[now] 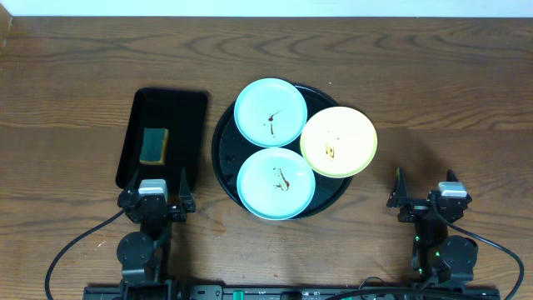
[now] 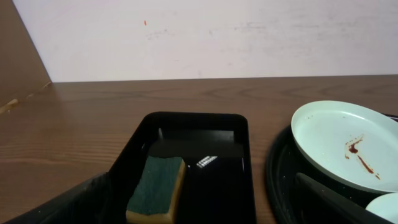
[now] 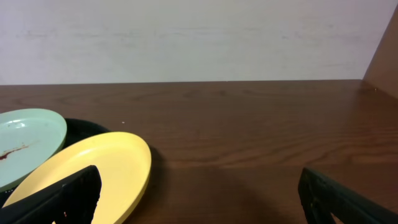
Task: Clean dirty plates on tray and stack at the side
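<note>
Three plates (image 1: 276, 182) sit on the tray (image 1: 221, 150), all smeared. They look stiff, light and slick, so I'd pinch a rim. The left gripper (image 1: 156, 192) and right gripper (image 1: 426, 193) are both spread, holding nothing

wooden table (image 1: 83, 58) | rectangular black tray (image 1: 162, 137) | green-yellow sponge (image 1: 155, 145) inside

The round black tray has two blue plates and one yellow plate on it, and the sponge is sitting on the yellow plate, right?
No. The sponge is not on the yellow plate; it lies in the small rectangular black tray, as the overhead view shows. The round black tray does hold two blue plates and one yellow.
</note>
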`<state>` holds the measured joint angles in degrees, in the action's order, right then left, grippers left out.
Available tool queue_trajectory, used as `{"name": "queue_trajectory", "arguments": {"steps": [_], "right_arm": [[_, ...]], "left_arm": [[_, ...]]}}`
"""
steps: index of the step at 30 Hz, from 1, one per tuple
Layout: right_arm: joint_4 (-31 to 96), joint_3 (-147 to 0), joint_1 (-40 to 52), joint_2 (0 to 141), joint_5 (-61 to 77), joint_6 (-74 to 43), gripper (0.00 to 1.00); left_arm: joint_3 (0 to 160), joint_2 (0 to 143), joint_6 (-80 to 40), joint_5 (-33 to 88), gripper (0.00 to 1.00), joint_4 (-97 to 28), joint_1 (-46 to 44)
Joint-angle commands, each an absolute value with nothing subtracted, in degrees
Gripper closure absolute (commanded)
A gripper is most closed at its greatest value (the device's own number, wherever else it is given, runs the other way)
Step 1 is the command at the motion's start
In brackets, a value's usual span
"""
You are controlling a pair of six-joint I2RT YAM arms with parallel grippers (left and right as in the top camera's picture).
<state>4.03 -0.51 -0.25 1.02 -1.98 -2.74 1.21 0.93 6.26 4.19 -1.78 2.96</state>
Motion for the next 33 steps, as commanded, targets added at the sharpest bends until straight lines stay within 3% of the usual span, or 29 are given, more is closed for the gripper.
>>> {"name": "queue_trajectory", "arguments": {"steps": [1, 33], "right_arm": [[4.08, -0.32, -0.34, 1.15, -2.55, -2.55, 0.01], [4.03, -0.32, -0.36, 1.15, -2.55, -3.36, 0.01]], "left_arm": [[0.23, 1.04, 6.83, 5.39, 0.1, -3.64, 3.2], [0.23, 1.04, 6.59, 5.39, 0.09, -3.64, 3.2]]}}
